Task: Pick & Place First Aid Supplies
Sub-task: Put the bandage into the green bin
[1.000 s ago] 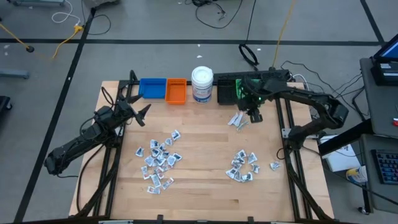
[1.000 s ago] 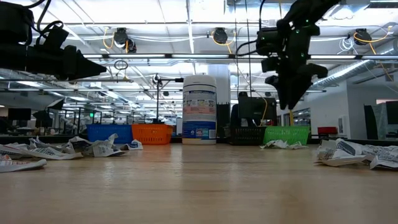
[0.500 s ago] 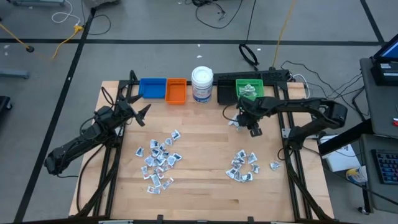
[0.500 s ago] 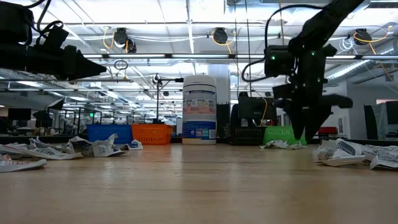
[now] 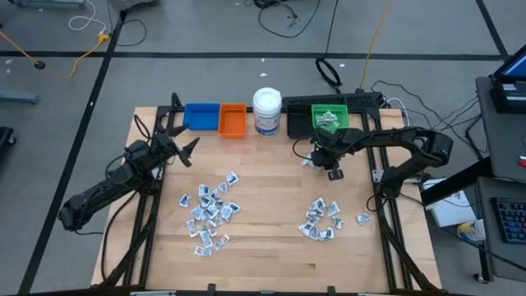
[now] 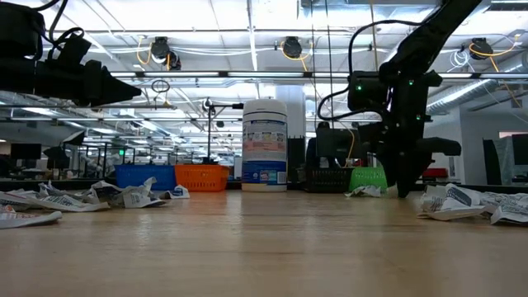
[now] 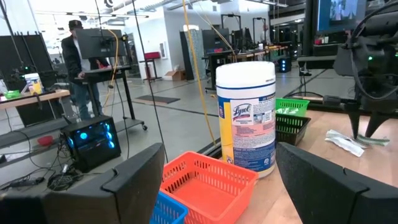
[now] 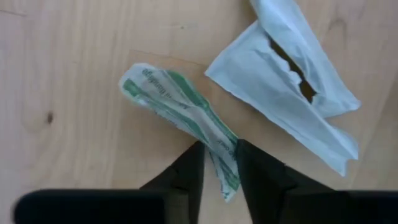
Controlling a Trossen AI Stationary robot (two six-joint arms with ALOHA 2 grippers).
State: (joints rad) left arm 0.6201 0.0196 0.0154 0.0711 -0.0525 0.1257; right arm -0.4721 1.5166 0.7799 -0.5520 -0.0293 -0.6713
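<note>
Right gripper pinches one end of a green-printed packet; its long axis runs forward from the fingertips. Left gripper waits far off, jaws wide.

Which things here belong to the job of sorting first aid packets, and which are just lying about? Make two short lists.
Part of the job:
- green-printed packet between the right pincer fingers
- white packet beside it
- left pile of packets
- right pile of packets

Just lying about:
- wipes jar
- blue bin
- orange bin
- waiting left pincer, open
</note>
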